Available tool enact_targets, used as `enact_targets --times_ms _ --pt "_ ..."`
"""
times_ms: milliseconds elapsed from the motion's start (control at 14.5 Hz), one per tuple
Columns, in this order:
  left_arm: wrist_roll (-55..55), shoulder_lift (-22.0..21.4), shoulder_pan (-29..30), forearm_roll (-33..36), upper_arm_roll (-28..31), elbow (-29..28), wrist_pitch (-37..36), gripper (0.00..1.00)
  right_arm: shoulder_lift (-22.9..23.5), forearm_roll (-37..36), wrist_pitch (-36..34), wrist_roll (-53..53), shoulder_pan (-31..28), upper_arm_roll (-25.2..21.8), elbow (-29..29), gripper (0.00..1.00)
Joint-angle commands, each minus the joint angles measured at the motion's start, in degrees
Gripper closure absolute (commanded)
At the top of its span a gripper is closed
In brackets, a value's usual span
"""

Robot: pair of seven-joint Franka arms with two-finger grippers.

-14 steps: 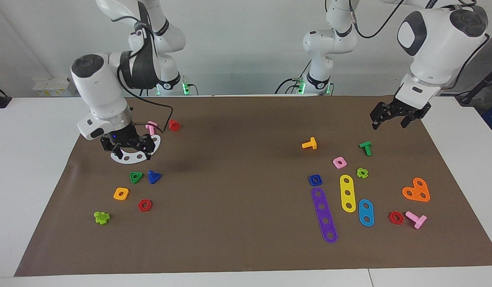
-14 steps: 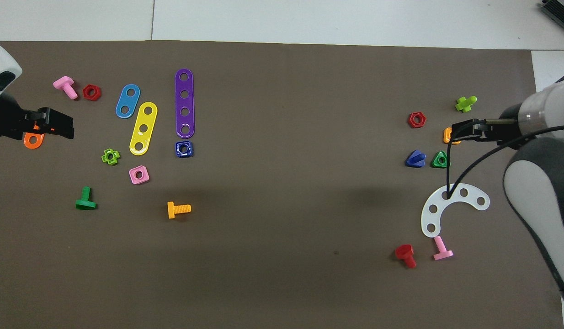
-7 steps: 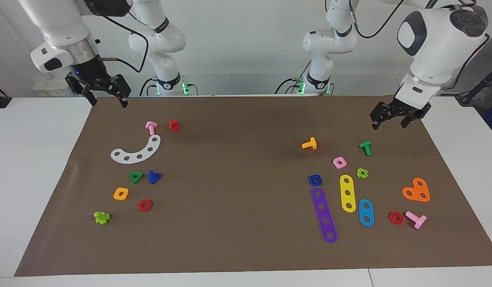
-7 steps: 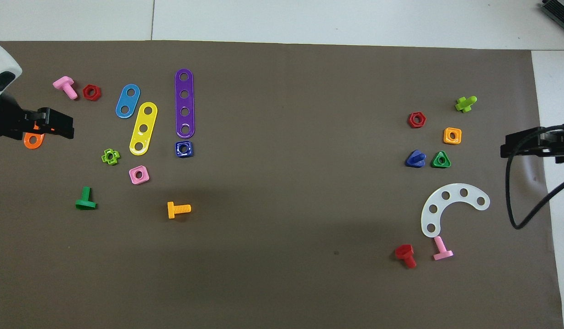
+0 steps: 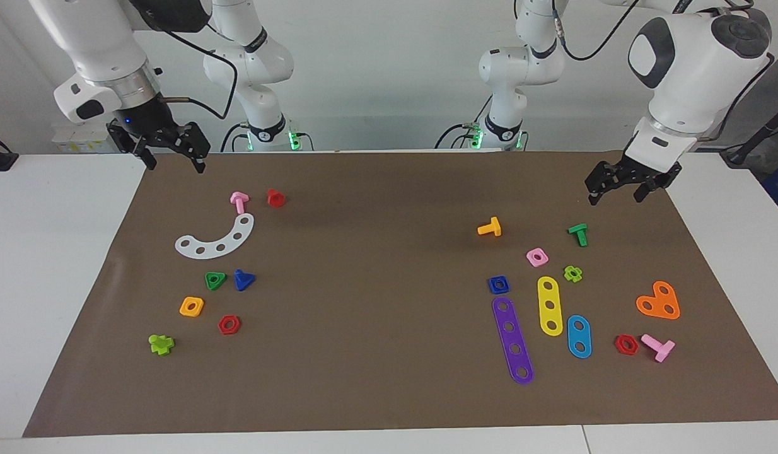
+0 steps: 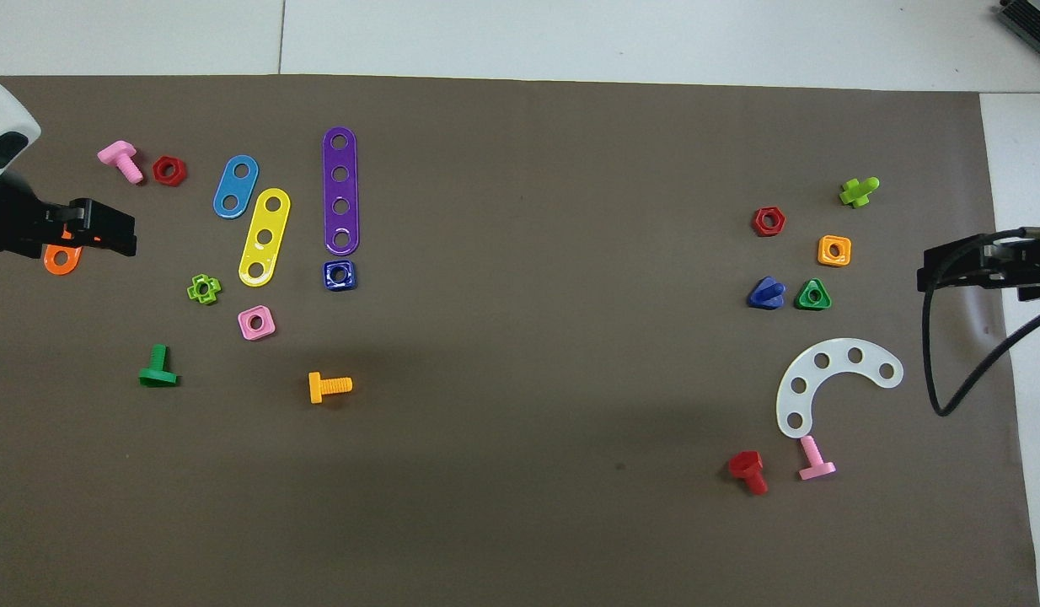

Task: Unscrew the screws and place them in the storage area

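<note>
Blue bolt lies on the brown mat, touching nothing, just beside the green nut at the right arm's end. Right gripper hangs open and empty over the mat's corner; left gripper, also open and empty, waits over the other end.

I count seven bolts and seven nuts on my mat. Five flat perforated plates lie there too.

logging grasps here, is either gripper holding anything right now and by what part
Nothing is held. The right gripper and the left gripper both hang open and empty above the mat; the blue screw lies loose beside the green nut.
</note>
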Motion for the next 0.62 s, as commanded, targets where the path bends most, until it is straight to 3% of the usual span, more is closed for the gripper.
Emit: enact_targets --times_ms 0,553 --pt "0.15 -1.88 0.46 0.95 -0.35 -2.25 1.03 0.00 -0.64 -1.08 0.74 -0.50 0.06 0.34 -1.20 0.00" --pt "0.15 -1.88 0.46 0.95 -0.35 -2.25 1.03 0.00 -0.64 -1.00 0.56 -0.24 0.06 0.78 -0.85 0.00"
